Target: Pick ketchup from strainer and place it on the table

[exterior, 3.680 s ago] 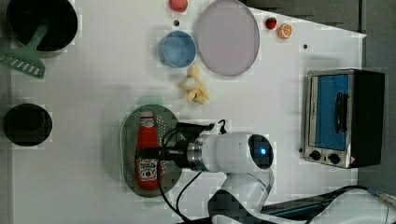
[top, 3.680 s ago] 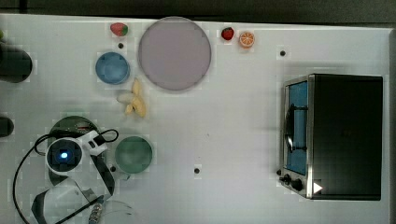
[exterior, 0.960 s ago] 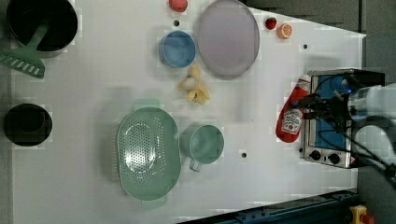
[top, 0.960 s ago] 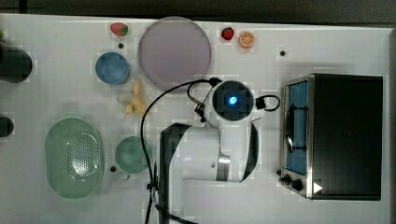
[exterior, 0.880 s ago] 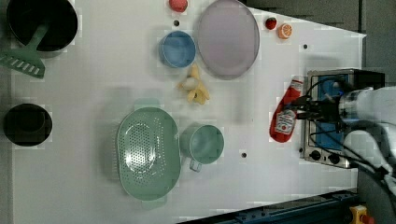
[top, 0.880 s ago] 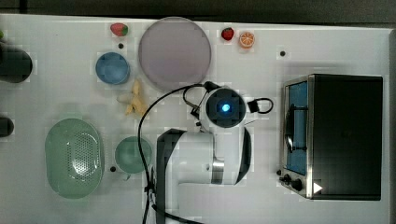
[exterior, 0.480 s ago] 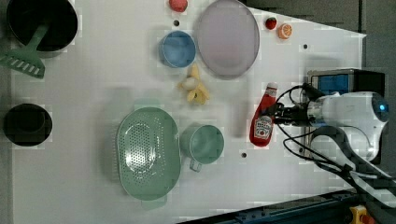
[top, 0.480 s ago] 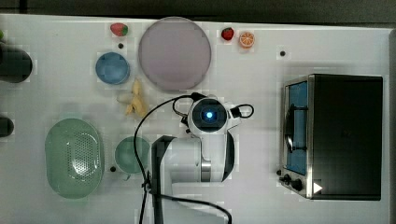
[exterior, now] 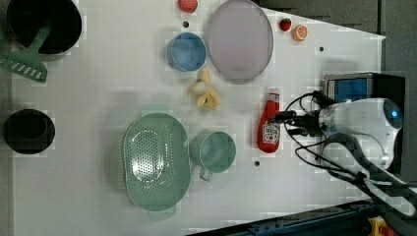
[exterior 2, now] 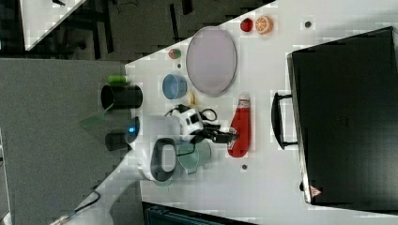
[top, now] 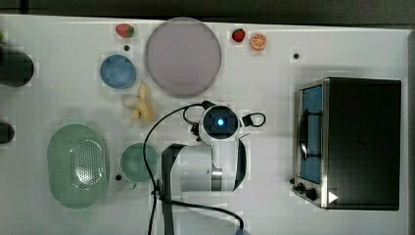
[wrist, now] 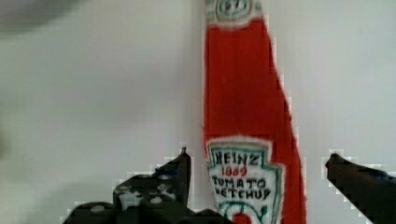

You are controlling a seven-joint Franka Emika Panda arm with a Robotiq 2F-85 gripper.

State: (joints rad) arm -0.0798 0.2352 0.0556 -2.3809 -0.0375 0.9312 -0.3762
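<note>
Ketchup [exterior: 268, 129] — smooth red plastic, printed paper-like label. Strainer [exterior: 155, 160] — matt pale green plastic, perforated base. Table [exterior: 98, 98] — flat, matt white surface.

Ketchup [exterior: 269, 127]: small red squeeze bottle, white cap, white label with dark print; lay on its side on the table, cap toward the left view's top, right of the strainer and well apart from it.
Strainer [exterior: 155, 160]: pale green oval basin with a perforated bottom, upright, nothing in it, at the left view's lower left.
Table [exterior: 108, 78]: large flat white top with a few small dark holes; bore both things.
</note>
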